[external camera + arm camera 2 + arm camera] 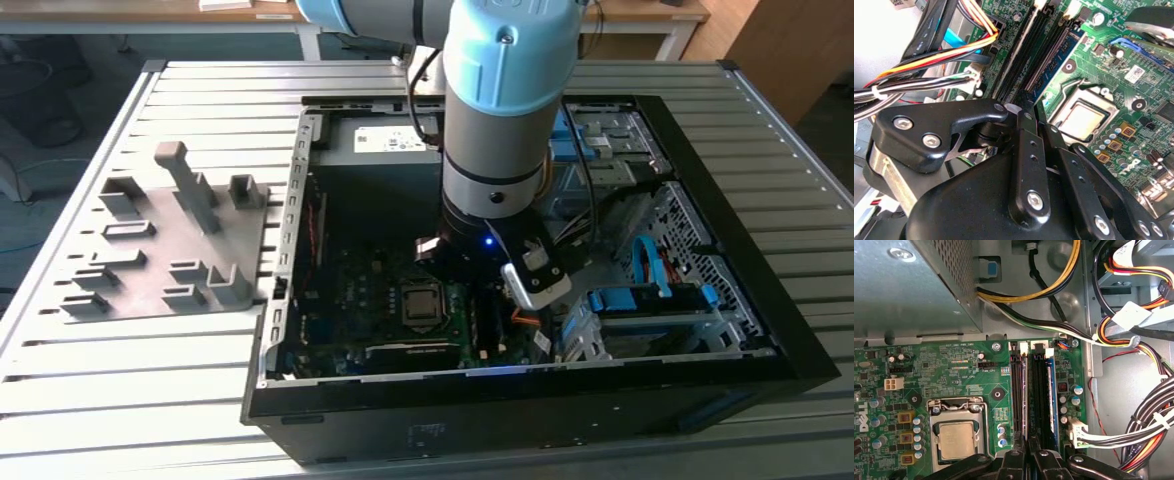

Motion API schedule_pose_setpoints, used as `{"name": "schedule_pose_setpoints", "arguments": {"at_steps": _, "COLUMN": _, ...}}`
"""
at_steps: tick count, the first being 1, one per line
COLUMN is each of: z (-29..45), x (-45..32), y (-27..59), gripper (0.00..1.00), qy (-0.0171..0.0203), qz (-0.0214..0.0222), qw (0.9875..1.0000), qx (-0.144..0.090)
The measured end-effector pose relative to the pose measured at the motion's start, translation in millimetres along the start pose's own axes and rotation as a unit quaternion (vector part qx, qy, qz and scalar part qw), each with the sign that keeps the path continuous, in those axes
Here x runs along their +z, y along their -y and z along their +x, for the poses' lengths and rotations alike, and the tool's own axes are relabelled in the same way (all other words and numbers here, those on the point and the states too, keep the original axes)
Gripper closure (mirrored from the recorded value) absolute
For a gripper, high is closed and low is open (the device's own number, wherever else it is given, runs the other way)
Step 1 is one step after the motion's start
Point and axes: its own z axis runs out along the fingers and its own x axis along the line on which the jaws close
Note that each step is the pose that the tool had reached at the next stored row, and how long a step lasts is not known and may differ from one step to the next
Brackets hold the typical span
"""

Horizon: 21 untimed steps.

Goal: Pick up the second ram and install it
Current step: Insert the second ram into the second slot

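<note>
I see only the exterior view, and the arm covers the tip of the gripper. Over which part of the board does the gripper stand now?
Observer: In the first wrist view the gripper stands over one end of the memory slots, beside the processor.
Operator: Is the second ram in it, or in a slot?
Observer: I cannot tell. A blue strip runs along the slot farthest from the processor, but whether it is a stick or the slot itself is unclear.
Operator: Are cables in the way?
Observer: The cable bundle lies off the board, and a white connector sits at the board's edge near the gripper.
</note>
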Motion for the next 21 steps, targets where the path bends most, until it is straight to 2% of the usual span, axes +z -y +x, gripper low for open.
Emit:
{"name": "schedule_pose_setpoints", "arguments": {"at_steps": 6, "z": -0.1, "x": -0.3, "y": 0.0, "gripper": 0.86, "qy": 0.0001, "qz": 0.0001, "qw": 1.0000, "qx": 0.000}}
{"name": "schedule_pose_setpoints", "arguments": {"at_steps": 10, "z": -0.3, "x": -5.5, "y": -0.1, "gripper": 0.86, "qy": 0.0000, "qz": 0.0003, "qw": 1.0000, "qx": -0.001}}
{"name": "schedule_pose_setpoints", "arguments": {"at_steps": 17, "z": -5.0, "x": -5.4, "y": -0.5, "gripper": 0.86, "qy": -0.0038, "qz": 0.0001, "qw": 1.0000, "qx": -0.007}}
{"name": "schedule_pose_setpoints", "arguments": {"at_steps": 21, "z": -5.9, "x": -7.4, "y": -0.7, "gripper": 0.86, "qy": -0.0045, "qz": 0.0001, "qw": 0.9999, "qx": -0.010}}
